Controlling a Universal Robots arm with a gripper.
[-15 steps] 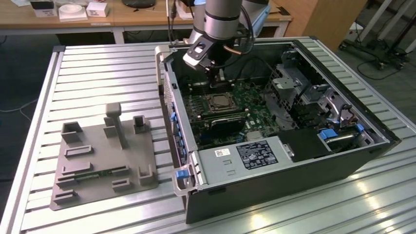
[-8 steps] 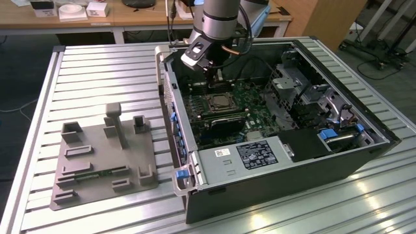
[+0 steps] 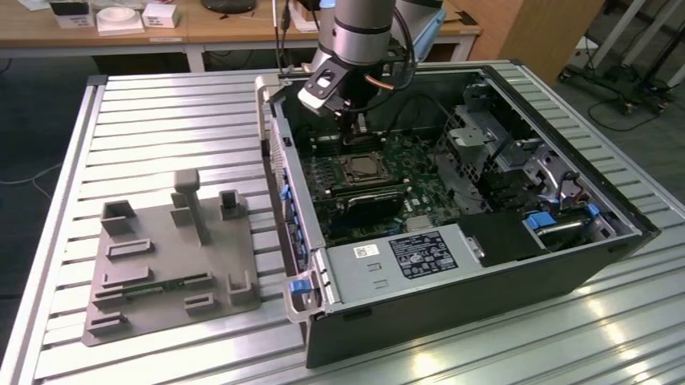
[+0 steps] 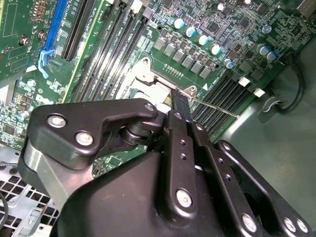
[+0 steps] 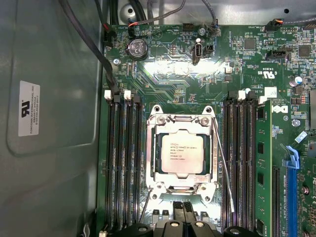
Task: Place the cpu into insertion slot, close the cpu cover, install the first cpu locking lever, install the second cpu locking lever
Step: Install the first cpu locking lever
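Exterior view: the arm reaches down into the open computer case (image 3: 460, 265) in the upper middle of the frame. The gripper (image 3: 351, 122) hangs just above the socket area of the green circuit board (image 3: 423, 180).

Where the task's things lie:
- The chip (image 5: 182, 153) sits flat in the socket (image 5: 181, 178), square to it.
- The cover frame (image 5: 152, 148) lies down over the chip, whose metal top shows through the window.
- One thin lever wire (image 5: 223, 163) runs slanted away from the frame, across the edge of the neighbouring memory slots (image 5: 242, 163). It looks unlatched.
- A second thin wire (image 5: 144, 205) leaves the opposite corner of the frame, also splayed outward.

Risks (judgement):
- The levers are thin and springy. A push that lands off-centre could let a wire slip off the finger and snap back.
- A wire could be dragged over the memory slot clips (image 5: 241, 95) and catch there.
- With neither lever seen hooked, the cover is not clamped. A sideways nudge at the frame could lift it or shift the chip on its contacts.
- The tip works close to small parts on the board, so too deep a descent could strike them.

Fingers: in the first wrist view the two fingers (image 5: 177, 211) stand pressed nearly together, nothing between them. In the second wrist view the gripper tip (image 4: 178, 101) sits just beside the frame corner where the lever wire (image 4: 215, 106) is hinged. I cannot tell whether it touches the metal.
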